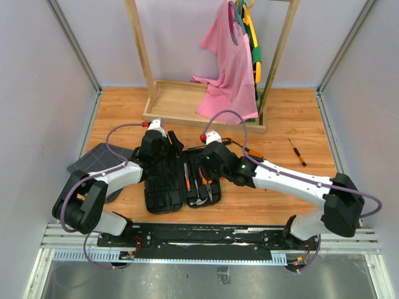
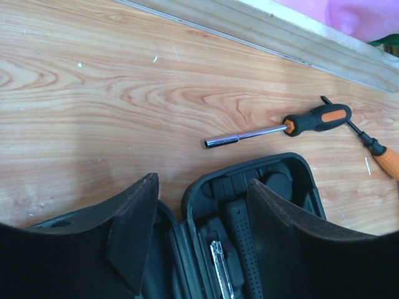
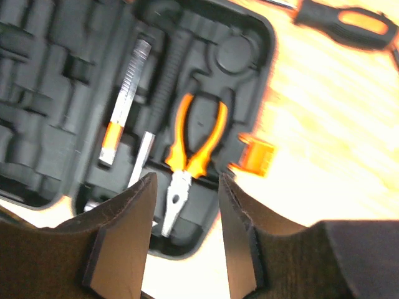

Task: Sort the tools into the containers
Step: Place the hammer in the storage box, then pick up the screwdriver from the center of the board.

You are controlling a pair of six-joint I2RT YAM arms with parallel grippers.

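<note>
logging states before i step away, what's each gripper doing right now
left gripper: open, empty
right gripper: open, empty, above the pliers

Black tool case, orange-handled pliers, pink shirt.

Pink shirt on wooden rack, grey fabric left

In the black plastic hinged case, orange-handled steel pliers lie between the right fingers; an orange-and-black screwdriver lies beyond the left fingers.
</note>
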